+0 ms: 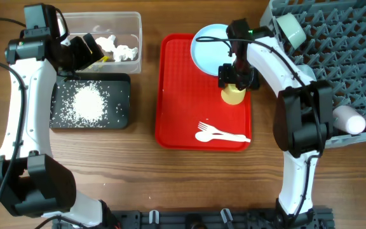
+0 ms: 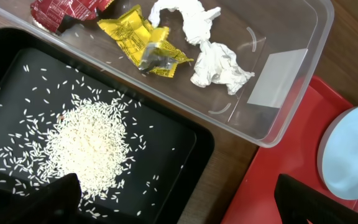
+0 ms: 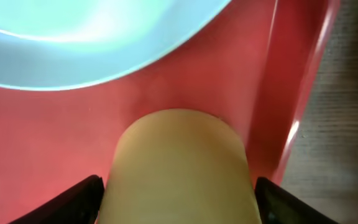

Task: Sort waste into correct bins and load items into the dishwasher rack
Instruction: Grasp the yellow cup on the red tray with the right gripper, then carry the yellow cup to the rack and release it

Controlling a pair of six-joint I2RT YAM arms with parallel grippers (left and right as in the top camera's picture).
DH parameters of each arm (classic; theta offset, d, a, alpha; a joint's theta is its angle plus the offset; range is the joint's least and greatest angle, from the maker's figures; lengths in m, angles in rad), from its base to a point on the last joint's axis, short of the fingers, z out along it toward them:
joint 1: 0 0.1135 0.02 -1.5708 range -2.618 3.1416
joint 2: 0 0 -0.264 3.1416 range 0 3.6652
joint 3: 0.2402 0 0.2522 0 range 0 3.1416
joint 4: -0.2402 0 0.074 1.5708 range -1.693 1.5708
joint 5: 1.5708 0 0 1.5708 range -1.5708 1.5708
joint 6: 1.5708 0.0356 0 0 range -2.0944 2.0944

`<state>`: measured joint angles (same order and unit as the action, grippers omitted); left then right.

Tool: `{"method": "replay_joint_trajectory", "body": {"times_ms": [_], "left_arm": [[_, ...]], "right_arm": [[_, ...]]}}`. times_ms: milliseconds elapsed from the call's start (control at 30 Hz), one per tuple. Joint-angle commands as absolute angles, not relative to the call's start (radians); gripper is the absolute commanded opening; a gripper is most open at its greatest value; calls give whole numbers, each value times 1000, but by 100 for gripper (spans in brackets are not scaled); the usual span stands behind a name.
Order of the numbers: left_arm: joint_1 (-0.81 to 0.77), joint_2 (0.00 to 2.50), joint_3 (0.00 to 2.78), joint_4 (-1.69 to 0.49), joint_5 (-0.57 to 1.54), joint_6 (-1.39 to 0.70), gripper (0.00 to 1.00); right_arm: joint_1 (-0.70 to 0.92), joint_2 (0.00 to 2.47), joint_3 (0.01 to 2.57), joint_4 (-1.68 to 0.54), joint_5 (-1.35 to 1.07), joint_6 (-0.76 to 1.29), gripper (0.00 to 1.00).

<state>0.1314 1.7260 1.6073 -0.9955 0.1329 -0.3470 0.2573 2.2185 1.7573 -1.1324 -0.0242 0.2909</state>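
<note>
The clear tub [image 1: 137,38] holds a red wrapper [image 2: 64,9], a yellow wrapper [image 2: 142,40] and crumpled tissue [image 2: 213,62]. The black tray [image 1: 122,83] holds a heap of rice [image 2: 89,143]. My left gripper [image 1: 84,52] is open and empty above the tub's near edge and the black tray; it also shows in the left wrist view [image 2: 176,193]. My right gripper [image 1: 237,76] is open, its fingers straddling the yellow cup [image 3: 179,162] on the red tray, with a thin gap at the right finger. The pale blue plate [image 1: 208,48] lies just behind the cup. A white fork and spoon [image 1: 218,133] lie at the tray's front.
The red tray [image 1: 176,95] sits mid-table. The grey dishwasher rack [image 1: 348,57] fills the right side, with a white cup [image 1: 348,119] at its front edge and a pale bowl [image 1: 291,28] at its left corner. The right arm's base stands at the table's front edge, in front of the rack.
</note>
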Motion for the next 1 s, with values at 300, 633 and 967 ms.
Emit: {"method": "replay_joint_trajectory", "body": {"times_ms": [300,633,967], "left_arm": [[134,1724,1612,-995,138,-356,100],[134,1724,1612,-995,138,-356,100],[134,1724,1612,-995,138,-356,100]], "right_arm": [[254,2226,1744,-1200,-8,295,59],[224,1996,1842,-1341,-106,208,59],[-35,1664,1842,-1433,-96,157,59]]}}
